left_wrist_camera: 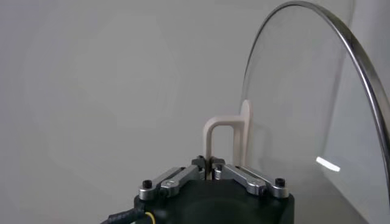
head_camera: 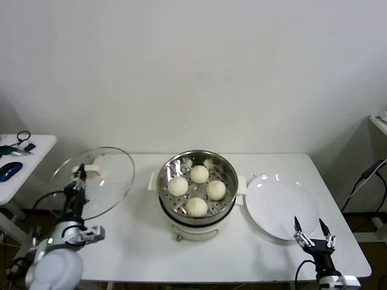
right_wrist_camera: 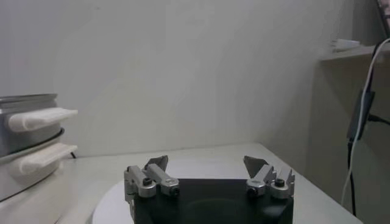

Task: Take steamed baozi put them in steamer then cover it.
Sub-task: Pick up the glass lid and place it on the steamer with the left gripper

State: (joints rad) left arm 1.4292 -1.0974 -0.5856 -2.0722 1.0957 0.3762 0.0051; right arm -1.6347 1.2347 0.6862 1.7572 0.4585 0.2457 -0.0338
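Several cream-white baozi (head_camera: 196,206) lie in the steel steamer (head_camera: 172,165) on its white pot base at the table's middle. My left gripper (head_camera: 79,176) is shut on the whitish handle (left_wrist_camera: 226,139) of the clear glass cover (head_camera: 109,178) and holds it tilted on edge above the table's left end, left of the steamer. In the left wrist view the cover's metal rim (left_wrist_camera: 355,58) arcs past the gripper (left_wrist_camera: 212,163). My right gripper (head_camera: 314,230) is open and empty at the table's front right, just past the white plate (head_camera: 275,205). It also shows in the right wrist view (right_wrist_camera: 206,162).
The flat white plate lies right of the steamer. The steamer's white side handles (right_wrist_camera: 41,119) show in the right wrist view. A side table (head_camera: 12,175) with a blue mouse stands at the far left. A cable (head_camera: 363,181) hangs at the right.
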